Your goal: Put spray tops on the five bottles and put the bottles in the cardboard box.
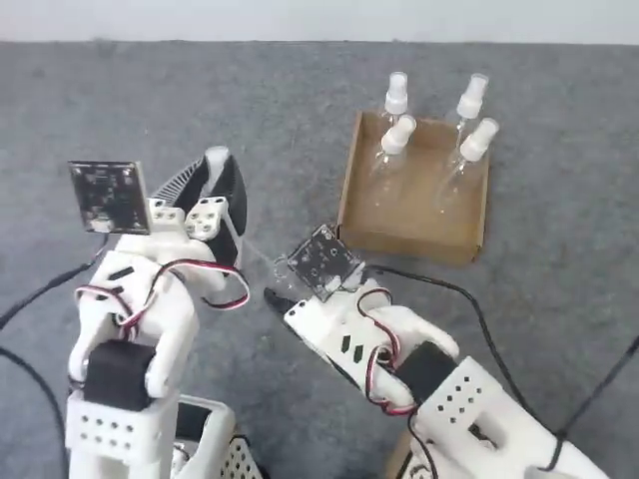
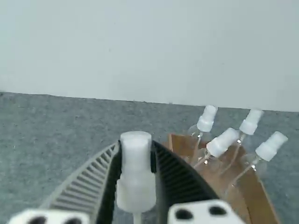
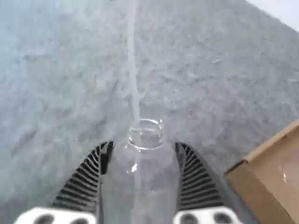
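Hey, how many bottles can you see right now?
5. Four capped bottles stand in the cardboard box, two behind, two in front. The fifth bottle, uncapped, is in the right gripper. None seems hidden.

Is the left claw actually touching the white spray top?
Touching. The left wrist view shows the left claw closed on the spray top, pressing both its sides with no gap.

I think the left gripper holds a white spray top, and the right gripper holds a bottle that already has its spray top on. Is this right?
Not quite. The bottle in the right gripper has no top yet: the right wrist view shows its neck open. The rest is right: the left gripper holds a white spray top.
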Robot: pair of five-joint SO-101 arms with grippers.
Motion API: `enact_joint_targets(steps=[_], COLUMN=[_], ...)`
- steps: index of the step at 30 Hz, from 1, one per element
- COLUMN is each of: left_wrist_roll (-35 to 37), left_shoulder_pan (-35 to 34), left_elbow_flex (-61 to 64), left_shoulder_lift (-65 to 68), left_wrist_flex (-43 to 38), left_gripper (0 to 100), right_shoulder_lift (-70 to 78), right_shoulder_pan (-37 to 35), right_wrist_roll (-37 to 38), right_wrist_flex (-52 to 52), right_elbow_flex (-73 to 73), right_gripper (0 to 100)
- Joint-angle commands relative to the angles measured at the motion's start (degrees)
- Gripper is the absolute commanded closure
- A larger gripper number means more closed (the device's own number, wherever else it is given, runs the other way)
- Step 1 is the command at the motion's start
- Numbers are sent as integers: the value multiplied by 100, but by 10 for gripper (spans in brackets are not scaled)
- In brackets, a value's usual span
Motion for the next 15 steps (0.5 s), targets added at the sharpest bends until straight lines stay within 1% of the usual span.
enact_joint_targets(steps=[1, 4, 7, 13, 15], left_wrist_roll=[-88, -334, -440, -448, -457], left_shoulder_pan=[413, 774, 967, 1002, 1002], left_elbow_flex=[-119, -110, -84, -66, -66], left_shoulder_lift=[-97, -97, -97, -88, -88], left_wrist_flex=[193, 308, 404, 686, 774], left_gripper=[989, 989, 989, 985, 950], right_shoulder_lift=[48, 31, -13, -13, -13], right_shoulder_pan=[136, 119, 119, 127, 127], right_wrist_roll=[-114, -114, -114, -114, -114], right_wrist_flex=[-804, -1200, -1323, -1323, -1323], right_elbow_flex=[193, 457, 563, 580, 571], right_gripper=[993, 993, 993, 993, 993])
